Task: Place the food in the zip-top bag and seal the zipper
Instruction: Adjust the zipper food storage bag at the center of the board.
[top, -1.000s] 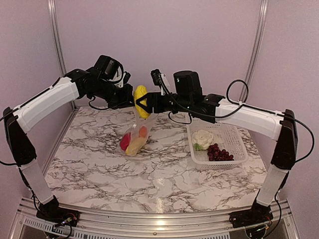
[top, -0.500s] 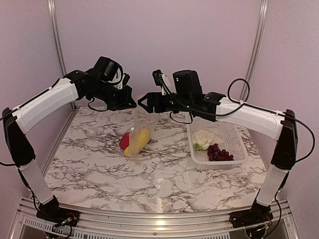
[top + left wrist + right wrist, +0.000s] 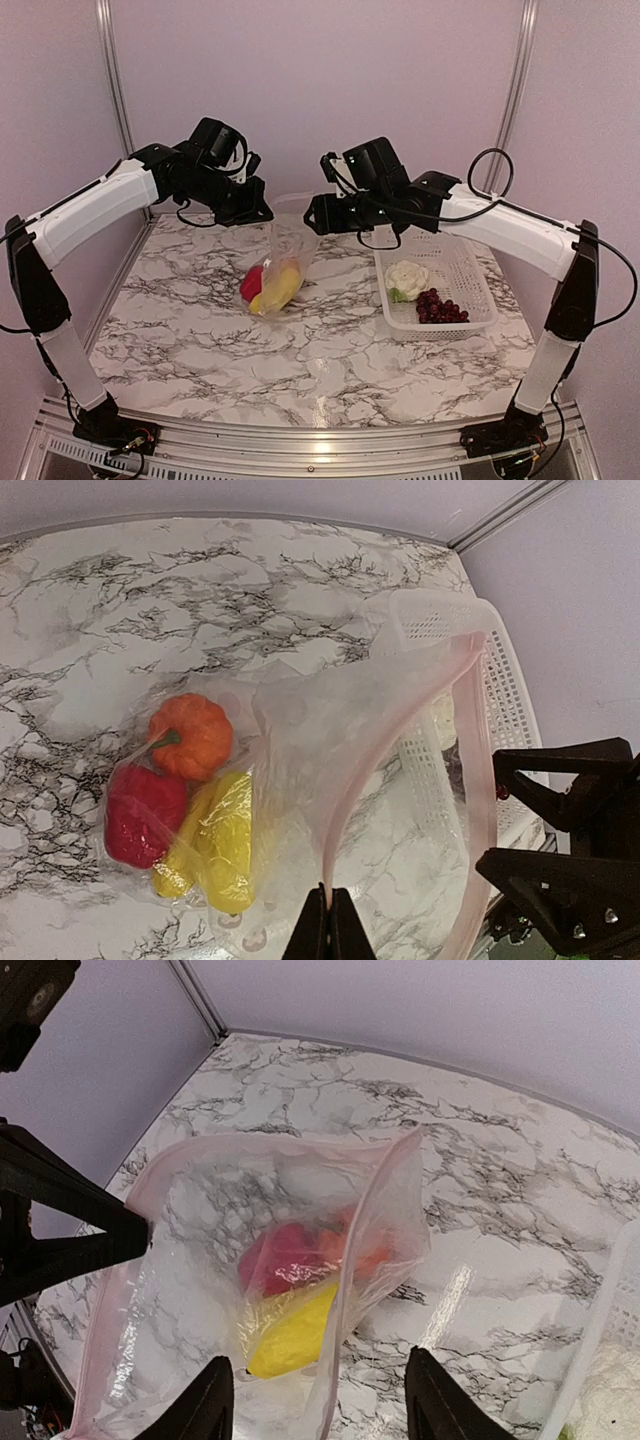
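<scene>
From above, one clear bag (image 3: 284, 250) hangs with its mouth up and its bottom resting on the marble table (image 3: 200, 345). The left gripper (image 3: 263, 212) is at the left side of the bag's mouth, and the right gripper (image 3: 312, 213) is just beside the right side. Low in the bag lie one red pepper (image 3: 250, 285) and some yellow food (image 3: 281, 288). To the right of the bag stands one white basket (image 3: 470, 268) holding one cauliflower (image 3: 406, 278) and one bunch of grapes (image 3: 441, 307). In the left wrist view, the left gripper (image 3: 327, 922) is pinched tight on the bag's (image 3: 330, 730) near mouth edge, where the pinkish zipper (image 3: 481, 740) loops round the open mouth. Inside the bag are one pepper (image 3: 143, 813), one orange fruit (image 3: 192, 736) and what looks like two yellow pieces (image 3: 226, 838) side by side. The right gripper (image 3: 488, 815) stands spread just to the right of the mouth, with the basket (image 3: 440, 615) behind the bag. In the right wrist view, the right gripper (image 3: 320, 1400) has its two fingers (image 3: 214, 1402) wide apart and holds nothing. One side of the bag's (image 3: 200, 1260) mouth runs between them. The zipper (image 3: 250, 1141) rims the opening, and the left gripper (image 3: 138, 1238) is at the left edge. Red, orange and yellow food shows through the plastic. The basket (image 3: 612, 1320) is right of the bag.
</scene>
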`<state>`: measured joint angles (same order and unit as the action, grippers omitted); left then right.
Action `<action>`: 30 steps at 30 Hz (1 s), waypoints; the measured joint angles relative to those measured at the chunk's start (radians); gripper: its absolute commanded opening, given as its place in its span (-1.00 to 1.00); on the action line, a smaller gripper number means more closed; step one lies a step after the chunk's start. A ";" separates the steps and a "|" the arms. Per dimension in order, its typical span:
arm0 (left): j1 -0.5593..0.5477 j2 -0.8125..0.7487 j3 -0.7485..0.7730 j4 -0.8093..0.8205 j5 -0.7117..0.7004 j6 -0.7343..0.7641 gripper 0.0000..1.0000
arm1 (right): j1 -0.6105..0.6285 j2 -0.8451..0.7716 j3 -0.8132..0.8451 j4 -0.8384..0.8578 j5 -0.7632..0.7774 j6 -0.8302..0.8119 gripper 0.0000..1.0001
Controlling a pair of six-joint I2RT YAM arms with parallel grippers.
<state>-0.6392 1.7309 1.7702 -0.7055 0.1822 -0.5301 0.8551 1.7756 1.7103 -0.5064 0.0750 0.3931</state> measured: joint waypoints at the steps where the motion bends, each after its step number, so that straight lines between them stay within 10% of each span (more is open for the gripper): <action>1: 0.000 0.000 -0.002 -0.001 0.000 0.000 -1.00 | 0.000 0.014 0.011 -0.022 -0.003 0.003 -0.06; 4: 0.000 0.000 -0.008 0.000 0.000 0.003 -1.00 | -0.001 0.066 0.054 -0.072 -0.013 0.014 -0.65; 8: 0.003 0.000 -0.014 0.001 -0.001 0.012 -1.00 | -0.003 0.105 0.087 -0.107 -0.037 0.021 -0.95; 17: 0.004 -0.104 -0.057 0.043 -0.098 0.032 -1.00 | 0.000 0.143 0.349 -0.147 -0.119 0.009 -0.89; 30: 0.009 -0.160 -0.087 0.068 -0.128 0.043 -1.00 | -0.014 0.138 0.272 -0.119 -0.205 0.000 -0.68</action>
<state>-0.6300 1.5711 1.6836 -0.6373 0.0544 -0.4873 0.8413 1.9133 1.9823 -0.6254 -0.1303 0.3927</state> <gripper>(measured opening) 0.016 0.090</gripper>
